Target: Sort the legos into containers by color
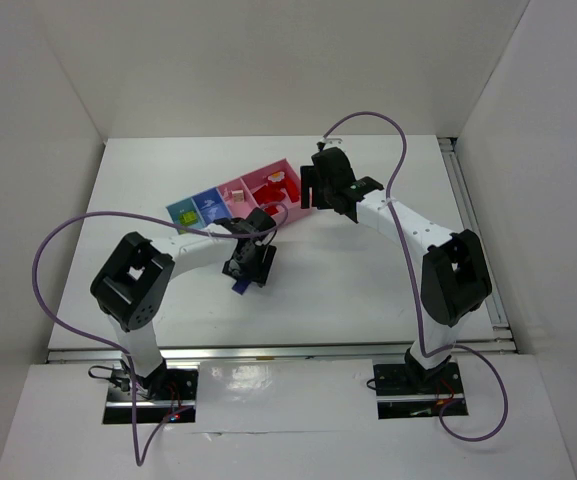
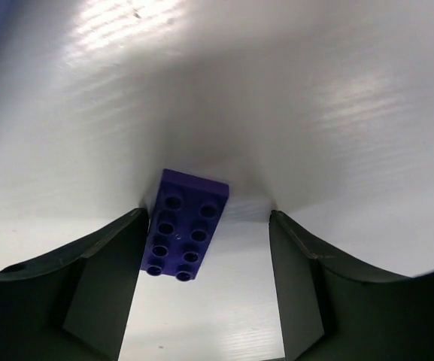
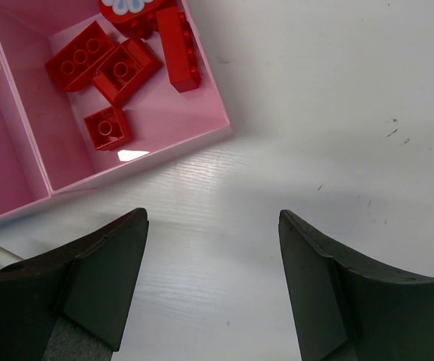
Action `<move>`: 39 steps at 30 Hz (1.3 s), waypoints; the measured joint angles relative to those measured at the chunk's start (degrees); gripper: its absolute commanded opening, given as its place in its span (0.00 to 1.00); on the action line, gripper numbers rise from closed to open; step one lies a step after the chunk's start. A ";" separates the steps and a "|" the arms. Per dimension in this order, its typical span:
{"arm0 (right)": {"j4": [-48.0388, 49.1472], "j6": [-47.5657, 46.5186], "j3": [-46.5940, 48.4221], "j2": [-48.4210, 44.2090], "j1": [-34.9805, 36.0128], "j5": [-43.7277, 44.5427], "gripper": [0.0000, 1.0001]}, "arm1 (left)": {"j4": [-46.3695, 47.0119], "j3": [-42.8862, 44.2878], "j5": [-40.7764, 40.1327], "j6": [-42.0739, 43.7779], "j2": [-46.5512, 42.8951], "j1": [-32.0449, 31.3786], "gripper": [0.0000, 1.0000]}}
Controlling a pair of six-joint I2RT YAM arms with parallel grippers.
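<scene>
Left pincer (image 2: 209, 244) straddles the purple brick (image 2: 186, 224), jaws apart, one finger perhaps touching it; right pincer (image 3: 213, 229) gapes empty above the counter (image 3: 337, 113).

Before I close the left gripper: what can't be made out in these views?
Top view: purple brick mostly hidden under left gripper; contents of blue trays too small to identify.
Left wrist: whether a finger touches the brick, unclear; trays mostly outside frame.
Right wrist: top red piece cut by frame edge; blue trays outside frame.
</scene>
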 measured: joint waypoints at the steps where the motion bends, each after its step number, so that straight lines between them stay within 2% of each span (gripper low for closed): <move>1: 0.02 0.00 0.00 0.00 0.00 0.00 0.77 | -0.13 0.00 0.00 -0.22 0.00 -0.48 0.77; 6: 0.02 0.22 0.00 0.00 0.00 -0.04 0.77 | -0.72 0.00 0.15 -1.46 0.00 -2.19 0.77; 8: 0.00 0.24 0.00 0.00 0.00 -0.07 0.77 | -0.96 -0.02 -0.02 -1.86 0.00 -2.64 0.74; 13: 0.00 0.24 -0.07 0.00 0.00 -0.07 0.77 | -1.38 -0.44 -0.96 -3.58 -0.28 -3.34 0.45; 14: -0.02 0.24 -0.07 0.00 0.00 -0.07 0.77 | -1.64 -0.28 -1.07 -3.76 -0.26 -3.56 0.33; 18: -0.02 0.24 -0.07 0.00 0.00 -0.09 0.77 | -3.54 1.16 -0.98 -4.52 -0.15 -4.33 0.21; 25: -0.04 0.24 -0.90 -1.01 -0.17 0.55 0.77 | -9.11 13.66 0.48 -4.50 -1.03 -2.84 0.21; 31: -0.11 0.66 -2.29 -3.72 -0.50 2.05 0.77 | -9.75 20.46 1.53 -6.38 -3.96 7.41 0.20; 37: -0.26 0.83 -2.69 -5.20 -1.99 3.54 0.77 | -10.08 23.96 2.08 -10.73 -0.81 17.94 0.20; 39: -0.48 0.87 -2.69 -5.29 -2.34 3.85 0.77 | -10.21 24.87 2.10 -11.39 1.03 19.87 0.23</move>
